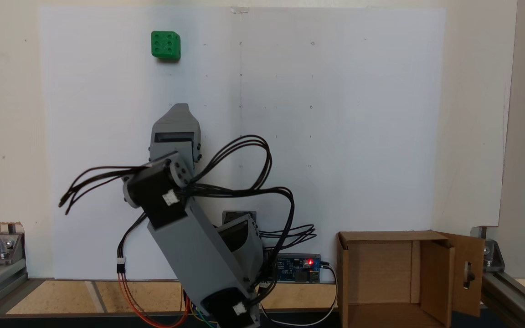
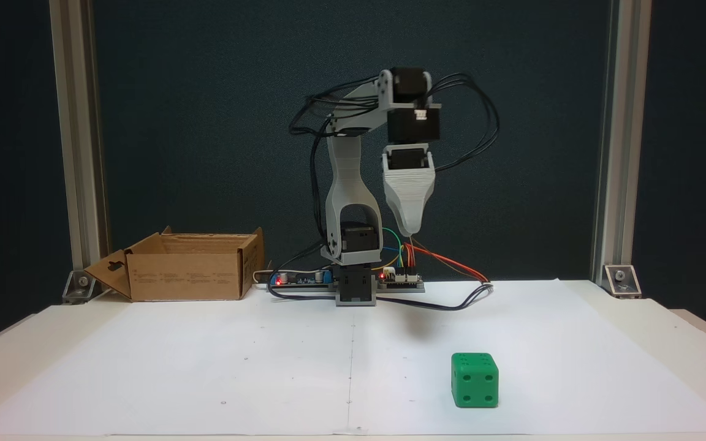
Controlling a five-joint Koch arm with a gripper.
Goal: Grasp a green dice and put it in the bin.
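Overshoot is the hazard: the green dice [image 2: 474, 380] lies alone on the white sheet [image 2: 267, 367], well apart from the raised gripper [image 2: 411, 231], whose jaw state cannot be told, and from the bin [image 2: 190, 275].

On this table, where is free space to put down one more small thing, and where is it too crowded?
The white paper sheet is bare between the green dice and the cardboard bin, and from the dice towards the hand. It is crowded around the arm's base, with its cables and circuit boards.
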